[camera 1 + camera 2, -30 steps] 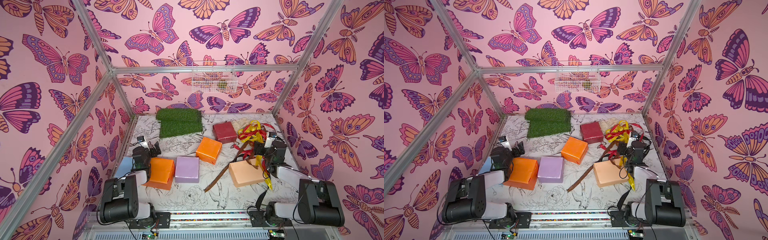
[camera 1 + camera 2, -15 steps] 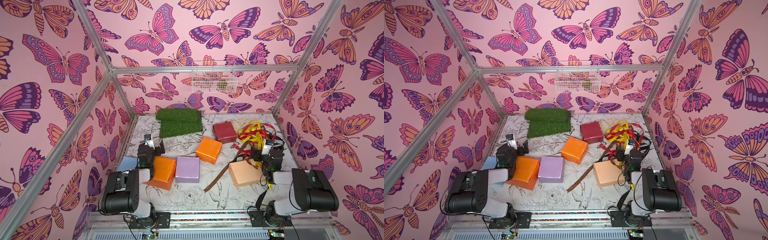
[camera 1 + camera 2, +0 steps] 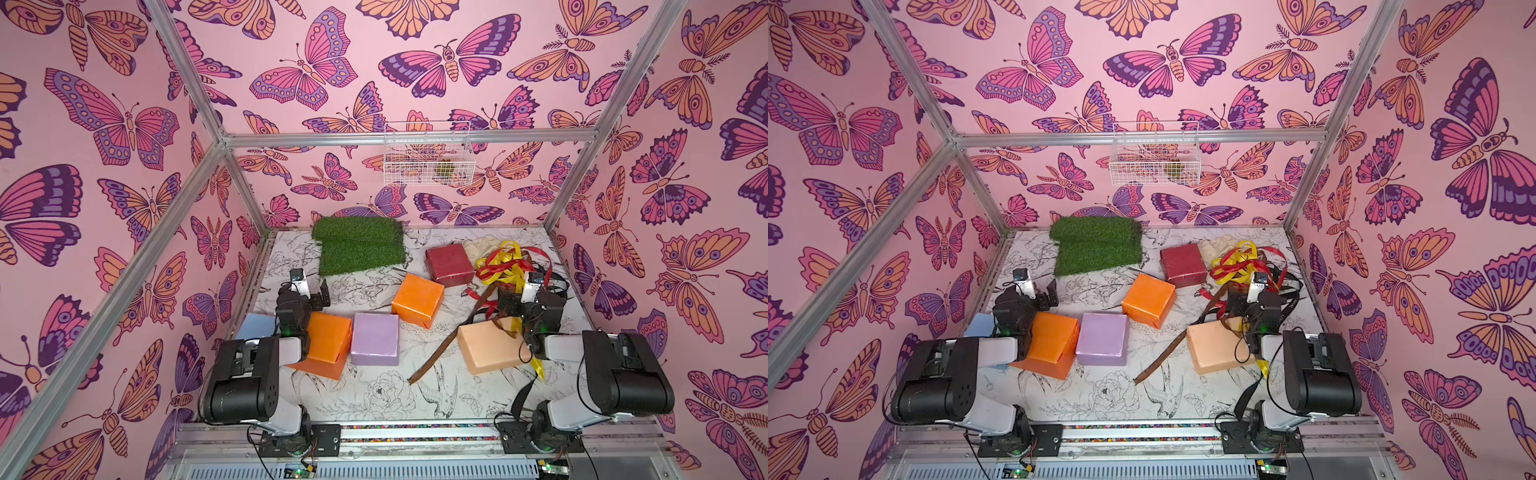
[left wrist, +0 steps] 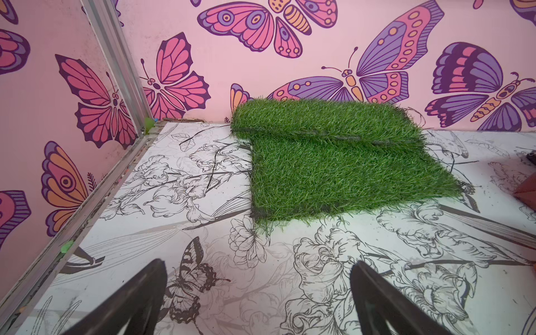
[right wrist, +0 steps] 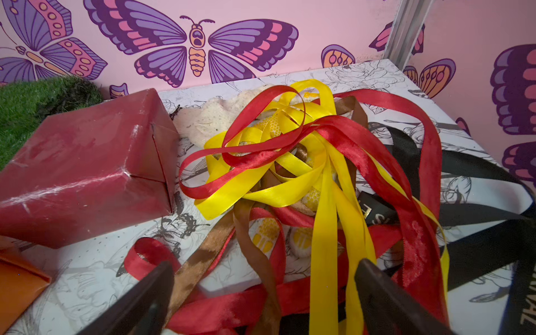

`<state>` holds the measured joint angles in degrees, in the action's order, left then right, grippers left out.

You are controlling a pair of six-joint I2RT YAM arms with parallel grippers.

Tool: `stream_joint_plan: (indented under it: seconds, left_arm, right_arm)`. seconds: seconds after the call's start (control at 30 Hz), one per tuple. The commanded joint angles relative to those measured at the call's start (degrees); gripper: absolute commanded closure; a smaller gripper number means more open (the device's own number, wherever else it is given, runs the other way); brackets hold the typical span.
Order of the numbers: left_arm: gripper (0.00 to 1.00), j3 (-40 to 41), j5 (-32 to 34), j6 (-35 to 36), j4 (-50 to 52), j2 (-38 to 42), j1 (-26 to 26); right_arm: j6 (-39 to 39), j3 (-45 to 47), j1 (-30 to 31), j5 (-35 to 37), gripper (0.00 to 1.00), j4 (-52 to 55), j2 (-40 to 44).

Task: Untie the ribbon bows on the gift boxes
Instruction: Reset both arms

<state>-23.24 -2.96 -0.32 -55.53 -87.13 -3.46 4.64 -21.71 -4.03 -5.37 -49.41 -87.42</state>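
Walls [image 3: 374,104]: pink, with purple, magenta, orange butterflies
Table [image 3: 374,395]: white, black line drawings of flowers, birds
Turf mat [image 3: 359,249]: green
Near turf mat: dark red box [image 3: 449,264], orange box [image 3: 417,300]
Farther from it: second orange box [image 3: 328,345], lilac box [image 3: 375,345], pale blue box [image 3: 258,326], peach box [image 3: 488,349]
Red ribbon [image 5: 348,130], yellow ribbon [image 5: 322,261], brown ribbon [image 5: 200,261], black ribbon [image 5: 478,214] with pale lettering

Letters "VAL" on black ribbon [image 5: 475,216]
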Motion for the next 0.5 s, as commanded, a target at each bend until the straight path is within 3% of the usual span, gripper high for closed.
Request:
stream_joint_plan:
  seconds: [0.0,0.47]
  left_arm:
    - [0.0,2.3,-0.5,0.3,3.1,-1.4,0.4]
    - [0.0,2.0,-1.9,1.0,3.6,-1.5,0.4]
  right_arm:
    - [-0.4,-0.6,0.3,0.8,0.01,0.7,0.8]
    - [-0.7,-0.8,0.8,1.4,0.01,1.2,0.8]
